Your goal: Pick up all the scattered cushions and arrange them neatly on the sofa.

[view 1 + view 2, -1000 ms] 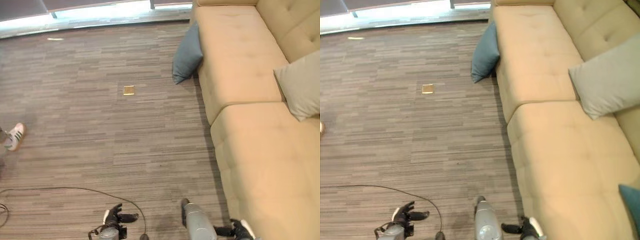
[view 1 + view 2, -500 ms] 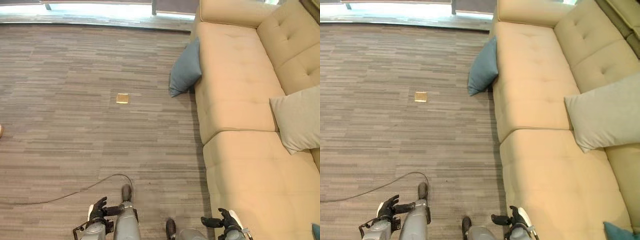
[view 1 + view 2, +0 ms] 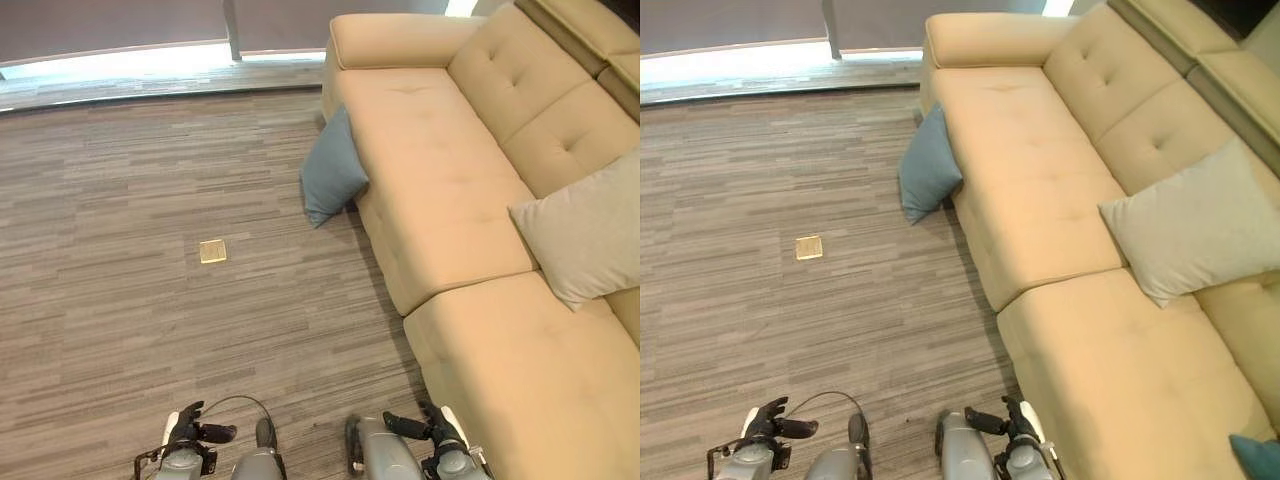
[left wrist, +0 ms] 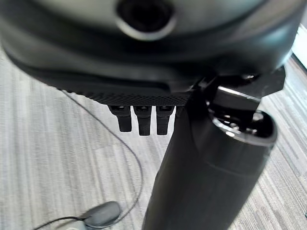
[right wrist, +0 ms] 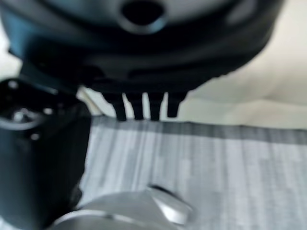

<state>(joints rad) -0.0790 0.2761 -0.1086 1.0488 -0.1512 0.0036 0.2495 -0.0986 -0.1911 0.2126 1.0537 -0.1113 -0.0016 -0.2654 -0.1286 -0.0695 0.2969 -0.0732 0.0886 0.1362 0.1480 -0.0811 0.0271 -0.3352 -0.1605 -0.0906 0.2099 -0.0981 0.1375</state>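
Fingers of left hand [image 3: 190, 432] and right hand [image 3: 430, 430] seemingly relaxed, empty | blue cushion [image 3: 333, 172] — well ahead, against sofa [image 3: 440, 190]

You've got one long tan tufted fabric sofa [image 3: 1060, 210]. Three cushions: one blue-grey cushion [image 3: 333, 172] on the floor leaning against the sofa front, one light grey cushion [image 3: 1185, 235] on the seat, one teal cushion corner [image 3: 1257, 455] at the edge. One small square brass floor plate [image 3: 212, 251].
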